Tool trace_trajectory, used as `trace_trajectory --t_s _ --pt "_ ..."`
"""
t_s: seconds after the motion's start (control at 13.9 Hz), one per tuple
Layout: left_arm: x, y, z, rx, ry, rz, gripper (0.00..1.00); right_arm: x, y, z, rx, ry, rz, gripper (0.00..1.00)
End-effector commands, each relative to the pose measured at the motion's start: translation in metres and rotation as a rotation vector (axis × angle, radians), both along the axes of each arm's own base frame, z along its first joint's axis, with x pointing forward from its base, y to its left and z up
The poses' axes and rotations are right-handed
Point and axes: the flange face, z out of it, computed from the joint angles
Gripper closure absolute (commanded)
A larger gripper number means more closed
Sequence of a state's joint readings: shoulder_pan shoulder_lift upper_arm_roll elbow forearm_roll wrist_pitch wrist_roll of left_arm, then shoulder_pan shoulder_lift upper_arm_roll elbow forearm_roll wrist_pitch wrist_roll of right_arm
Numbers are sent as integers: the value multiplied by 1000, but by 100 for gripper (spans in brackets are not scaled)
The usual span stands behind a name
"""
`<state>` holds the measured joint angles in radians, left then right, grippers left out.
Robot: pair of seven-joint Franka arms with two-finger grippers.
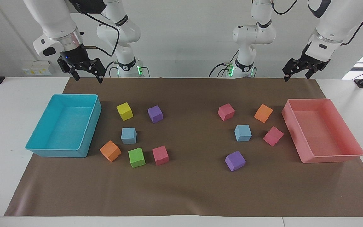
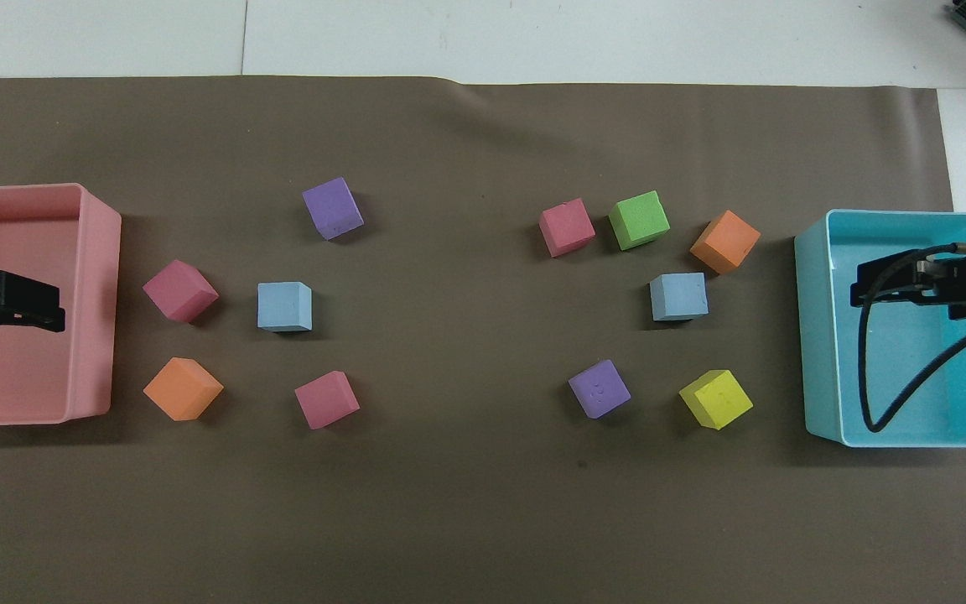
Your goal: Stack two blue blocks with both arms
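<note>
We see left gripper released, raised over pink tray | right gripper released, raised over turquoise tray | two blue blocks between trays, apart.

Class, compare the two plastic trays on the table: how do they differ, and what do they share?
The turquoise tray sits at the right arm's end, the pink tray at the left arm's end. Six cubes lie beside the turquoise tray, five beside the pink tray. Both are empty, rectangular, open-topped and on the brown mat.
</note>
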<state>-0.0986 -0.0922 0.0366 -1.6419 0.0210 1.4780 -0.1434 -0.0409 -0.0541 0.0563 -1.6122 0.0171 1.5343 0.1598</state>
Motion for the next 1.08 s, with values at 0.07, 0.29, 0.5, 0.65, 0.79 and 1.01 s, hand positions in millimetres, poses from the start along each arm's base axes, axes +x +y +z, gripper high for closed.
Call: trace_trajectory --t_s 0.07,0.29,0.5,0.65,0.79,1.01 --pt "-2 2 5 -1 -10 0 0 -2 5 2 -12 10 -8 0" --pt "-3 1 5 -2 -6 0 0 -1 5 3 -10 2 -1 0" --pt "-3 2 5 -2 -6 3 0 -2 5 2 -10 5 3 0" --pt "-3 3 5 -1 -6 3 0 -2 5 2 -10 7 3 0" --pt "-3 2 5 -2 -6 1 0 -2 5 2 -12 7 3 0" --pt "-3 2 5 -2 -6 3 0 0 4 2 -10 -1 2 0"
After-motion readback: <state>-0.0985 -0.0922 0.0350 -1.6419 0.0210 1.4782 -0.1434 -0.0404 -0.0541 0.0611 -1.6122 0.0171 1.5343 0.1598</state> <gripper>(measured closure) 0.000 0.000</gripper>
